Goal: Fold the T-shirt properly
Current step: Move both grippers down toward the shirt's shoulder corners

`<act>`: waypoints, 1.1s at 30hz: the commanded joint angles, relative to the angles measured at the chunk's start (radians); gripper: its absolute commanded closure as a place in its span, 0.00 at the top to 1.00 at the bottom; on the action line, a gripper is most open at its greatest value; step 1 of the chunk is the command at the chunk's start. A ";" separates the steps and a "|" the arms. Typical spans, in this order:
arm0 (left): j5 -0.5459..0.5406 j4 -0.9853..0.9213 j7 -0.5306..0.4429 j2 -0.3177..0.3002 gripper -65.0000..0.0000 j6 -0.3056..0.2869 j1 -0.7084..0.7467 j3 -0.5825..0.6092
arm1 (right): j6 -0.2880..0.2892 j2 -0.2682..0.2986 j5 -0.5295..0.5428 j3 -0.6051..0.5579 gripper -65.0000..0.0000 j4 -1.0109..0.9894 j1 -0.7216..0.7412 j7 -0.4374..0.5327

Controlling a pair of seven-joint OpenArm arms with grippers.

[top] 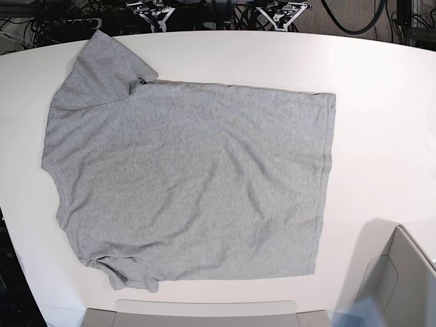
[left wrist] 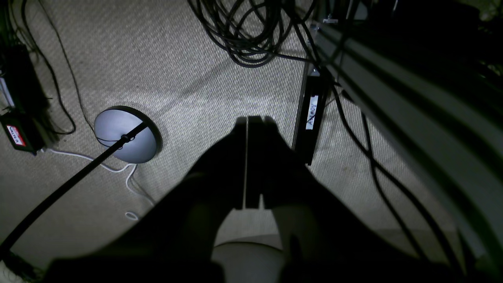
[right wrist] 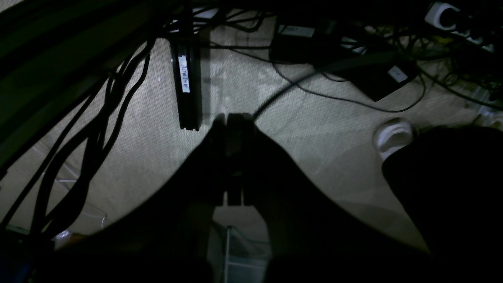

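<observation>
Base view: T-shirt (top: 191, 184) flat on table (top: 368, 102) — cardboard box (top: 402, 272) beside its hem.

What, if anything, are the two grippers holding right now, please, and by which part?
Nothing is held. The left gripper and right gripper are shut and empty above the floor; the T-shirt lies untouched on the table.
</observation>
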 commanded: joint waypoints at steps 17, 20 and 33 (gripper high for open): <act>0.002 0.196 -0.008 -0.039 0.00 0.002 0.184 -0.002 | 0.003 0.045 -0.002 0.003 0.01 0.006 -0.046 0.011; 0.002 0.207 -0.008 -0.049 0.00 0.002 0.195 -0.002 | 0.003 0.050 -0.002 0.003 0.01 0.045 -0.080 0.011; -0.001 0.326 -0.054 -0.106 0.00 0.000 0.356 -0.005 | 0.003 0.082 -0.002 -0.002 0.01 0.381 -0.357 0.011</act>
